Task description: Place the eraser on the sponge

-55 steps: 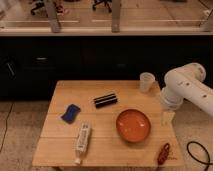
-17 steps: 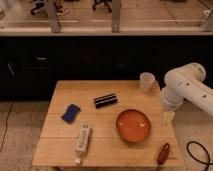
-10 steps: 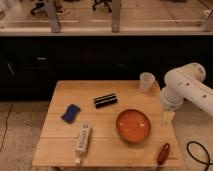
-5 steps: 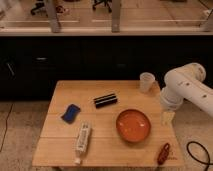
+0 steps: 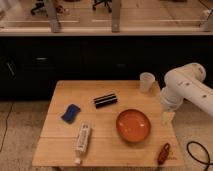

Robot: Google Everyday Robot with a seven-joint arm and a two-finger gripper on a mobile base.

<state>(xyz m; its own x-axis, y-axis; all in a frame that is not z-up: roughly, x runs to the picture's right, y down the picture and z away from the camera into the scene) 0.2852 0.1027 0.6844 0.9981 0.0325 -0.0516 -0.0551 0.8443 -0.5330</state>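
The eraser, a black bar with a pale stripe, lies near the middle of the wooden table, tilted slightly. The blue sponge lies flat to its left and a little nearer the front. They are apart, with bare wood between them. My white arm comes in from the right. Its gripper hangs over the table's right edge, beside the orange bowl and far from the eraser.
An orange bowl sits right of centre. A white tube with a printed label lies at the front left. A clear cup stands at the back right. A red object lies at the front right corner. Dark cabinets run behind.
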